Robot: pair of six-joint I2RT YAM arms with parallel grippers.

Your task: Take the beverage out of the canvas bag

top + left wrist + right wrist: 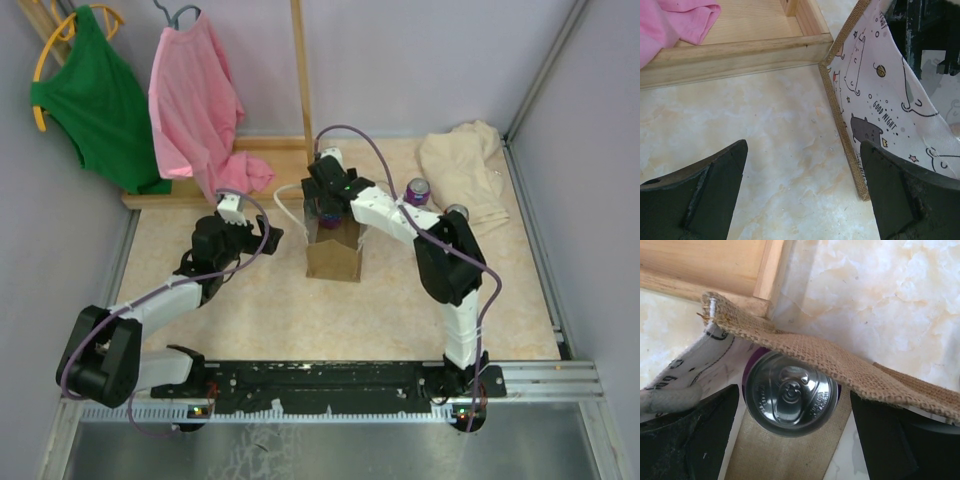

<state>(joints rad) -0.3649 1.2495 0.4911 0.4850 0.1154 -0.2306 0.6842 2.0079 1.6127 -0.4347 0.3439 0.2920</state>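
Observation:
The tan-brown canvas bag (333, 258) stands upright at the table's middle, its white handle (289, 197) trailing to the left. A purple beverage can with a silver top (790, 392) stands inside it, partly under the burlap rim (840, 365). My right gripper (330, 208) is open over the bag's mouth, its fingers (695, 435) on either side of the can with gaps showing. My left gripper (262, 232) is open and empty just left of the bag. In the left wrist view the bag's edge (840, 120) and cat-print lining (880, 100) lie by the right finger (900, 195).
A wooden rack base (200, 185) with an upright post lies behind the bag; a pink shirt (195, 100) and a green shirt (95, 100) hang over it. A cream cloth (465, 170) lies at the back right. Another purple can (417, 191) stands near the right arm.

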